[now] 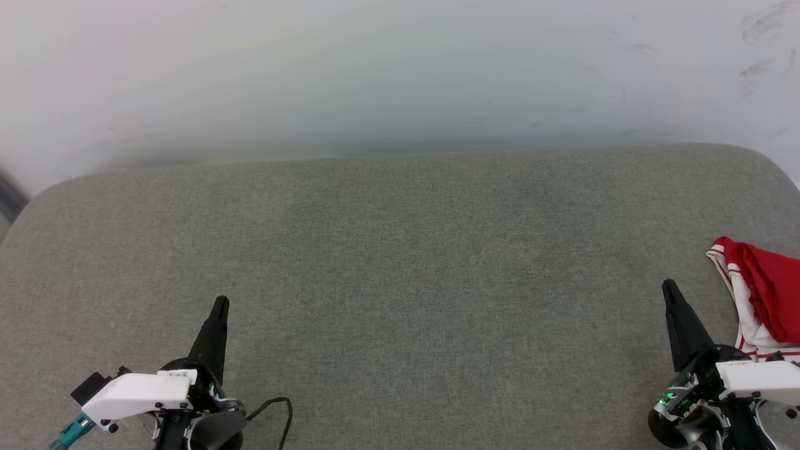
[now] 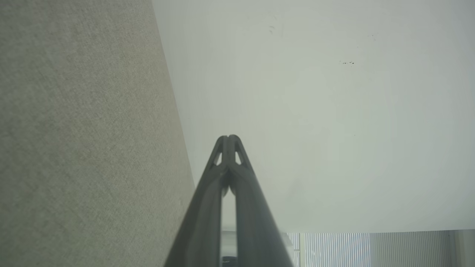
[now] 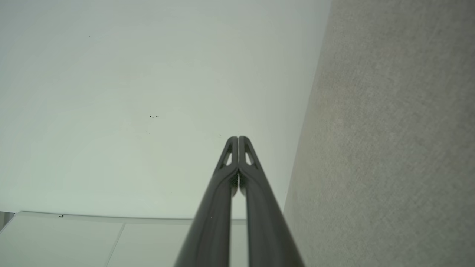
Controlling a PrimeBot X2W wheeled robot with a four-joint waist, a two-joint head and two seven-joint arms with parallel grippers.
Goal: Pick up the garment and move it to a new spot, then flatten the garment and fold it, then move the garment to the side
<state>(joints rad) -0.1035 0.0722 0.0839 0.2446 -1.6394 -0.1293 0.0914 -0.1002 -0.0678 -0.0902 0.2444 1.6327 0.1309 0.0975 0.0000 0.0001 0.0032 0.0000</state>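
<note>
Head view: garment (image 1: 772,289) on cushion (image 1: 400,281), wall (image 1: 400,69) beyond

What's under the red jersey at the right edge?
The crumpled red-and-white cloth jersey lies on the grey woven cushion. Anything beneath its folds is covered, and it runs off frame.

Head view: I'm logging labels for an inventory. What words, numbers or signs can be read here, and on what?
No text is readable.
Sticker on the white housing of the left end effector: dark marks, too small to read.
Red jersey: only striped trim shows, no letters or number visible.
</note>
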